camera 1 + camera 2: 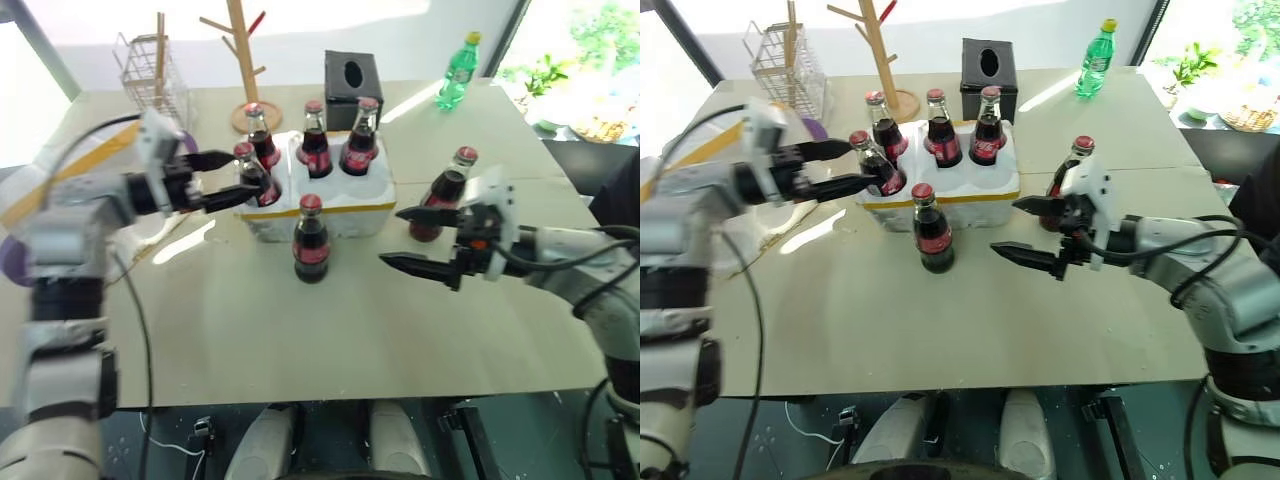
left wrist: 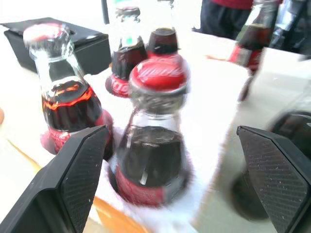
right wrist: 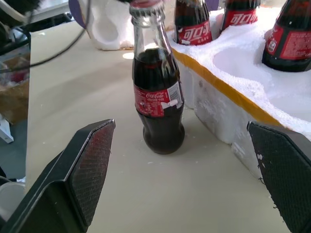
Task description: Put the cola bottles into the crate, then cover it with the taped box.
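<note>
In crate (image 1: 330,205): four cola bottles (image 1: 318,140), standing in its holes
Before crate: one bottle (image 1: 310,240) on bench (image 1: 300,330)
Right of crate: one bottle (image 1: 445,195)
Behind crate: tissue box (image 1: 352,88)

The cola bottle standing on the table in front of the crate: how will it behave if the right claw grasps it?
The cola bottle looks like rigid glass, so probably slippery and breakable if dropped. It is nearly full of dark cola, so likely heavy for its size. Tall with a narrow base, it may tip if pushed near the cap.
</note>
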